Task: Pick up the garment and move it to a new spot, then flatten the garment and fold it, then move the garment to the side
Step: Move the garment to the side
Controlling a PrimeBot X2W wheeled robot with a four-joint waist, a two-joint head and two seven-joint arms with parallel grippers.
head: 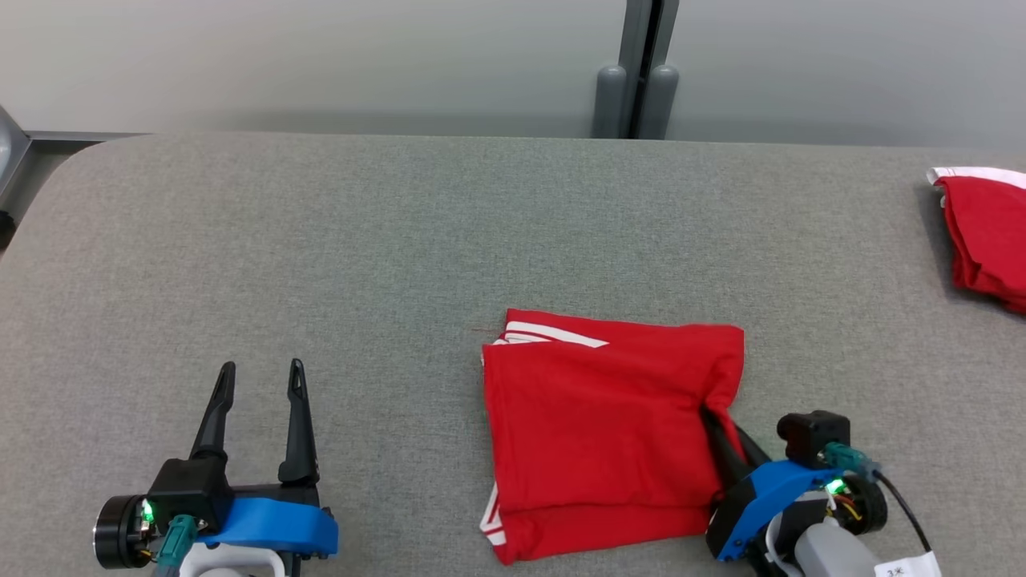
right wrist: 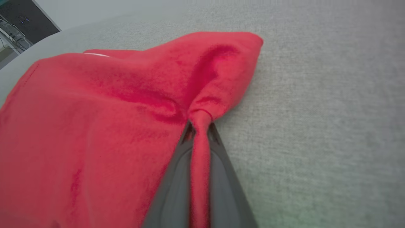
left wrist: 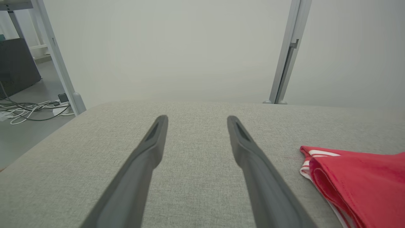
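A folded red garment (head: 601, 425) with white stripes lies near the front middle of the grey table (head: 321, 240). My right gripper (head: 709, 417) is shut on its right edge, and the cloth puckers toward the pinch. In the right wrist view the red garment (right wrist: 110, 126) has a pleat squeezed between the two dark fingers (right wrist: 218, 164) of the right gripper (right wrist: 199, 122). My left gripper (head: 260, 373) stands open at the front left, well clear of the cloth. The left wrist view has the left gripper (left wrist: 196, 122) open over bare table, with the garment (left wrist: 357, 180) off to its right.
Another red cloth with a white band (head: 986, 232) lies at the table's far right edge. A grey post (head: 637, 72) and a pale wall stand behind the table. Cables (left wrist: 28, 109) lie on the floor beyond the table's left corner.
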